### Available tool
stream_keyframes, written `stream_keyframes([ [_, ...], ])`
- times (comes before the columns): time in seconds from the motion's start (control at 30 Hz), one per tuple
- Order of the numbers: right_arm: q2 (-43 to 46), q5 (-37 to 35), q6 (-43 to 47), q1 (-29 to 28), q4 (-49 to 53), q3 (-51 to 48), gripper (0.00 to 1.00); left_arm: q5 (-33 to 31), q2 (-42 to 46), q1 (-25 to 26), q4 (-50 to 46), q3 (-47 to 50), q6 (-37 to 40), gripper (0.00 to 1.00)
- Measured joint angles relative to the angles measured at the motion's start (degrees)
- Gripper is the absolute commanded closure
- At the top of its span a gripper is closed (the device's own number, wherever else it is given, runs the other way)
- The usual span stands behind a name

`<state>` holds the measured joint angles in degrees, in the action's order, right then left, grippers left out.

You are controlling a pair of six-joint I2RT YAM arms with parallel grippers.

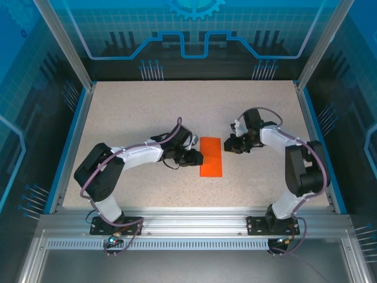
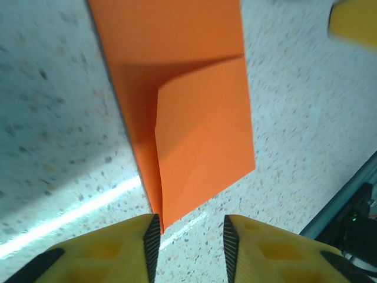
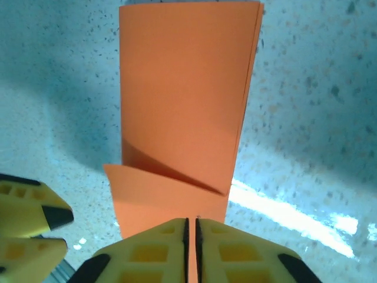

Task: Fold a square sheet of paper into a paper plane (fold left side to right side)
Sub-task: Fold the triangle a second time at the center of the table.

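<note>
Orange paper sheet (image 1: 211,157), thin and unmarked, lies flat on the speckled beige table (image 1: 135,118) as a narrow rectangle of doubled layers. It sits between the two arms, and its long axis runs straight away from the arm bases.

On its left, the left gripper (image 2: 188,244), with yellow ribbed fingers (image 2: 118,253), sits low at the sheet's left long edge, toward the near half. Its jaws stand apart with nothing between them. In the left wrist view a corner of the paper ends right at the inner tip of one finger; whether it touches, I cannot tell. That view also shows an upper layer lifting slightly along a crease, so the doubling is not pressed fully flat there.

On the right, the right gripper (image 3: 190,233) meets the opposite long edge, a little farther from the bases. Its jaws are all but together, with only a thin slit between the pads, and I see nothing pinched in it. The tips sit over the paper's edge, but whether they press on it is unclear.

Judging by the narrow outline, the left-to-right fold looks laid. The sheet lies directly right of the left gripper, edge-on to it, and both grippers look about equally near. Either could probably flatten the crease by running along the long axis.
</note>
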<state>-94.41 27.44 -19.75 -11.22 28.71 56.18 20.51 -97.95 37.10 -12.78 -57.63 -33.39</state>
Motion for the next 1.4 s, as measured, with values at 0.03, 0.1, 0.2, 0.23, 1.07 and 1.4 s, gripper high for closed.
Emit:
stream_keyframes([
  [0.03,1.81,0.22,-0.72,0.00,-1.51,-2.12,0.74,0.11,0.22,-0.79,0.15,0.00,0.37,0.61],
  [0.1,4.72,0.70,-2.05,0.00,-3.89,-6.01,0.69,0.42,0.09,-1.90,0.37,0.00,0.59,0.61],
  [0.2,9.14,1.64,-4.39,-0.02,-6.99,-11.98,0.59,1.68,-0.72,-2.80,1.36,-0.09,1.01,0.60],
  [0.23,10.56,1.79,-5.11,-0.02,-7.78,-13.57,0.56,2.19,-1.29,-2.82,1.70,-0.22,1.07,0.60],
  [1.07,17.55,4.52,-12.24,-6.21,-16.35,-20.44,0.34,7.23,-12.59,-2.78,5.18,-7.06,3.48,0.69],
  [1.4,17.18,3.43,-12.17,-6.54,-16.17,-19.43,0.33,3.72,-11.17,-2.78,2.49,-7.06,5.53,0.61],
])
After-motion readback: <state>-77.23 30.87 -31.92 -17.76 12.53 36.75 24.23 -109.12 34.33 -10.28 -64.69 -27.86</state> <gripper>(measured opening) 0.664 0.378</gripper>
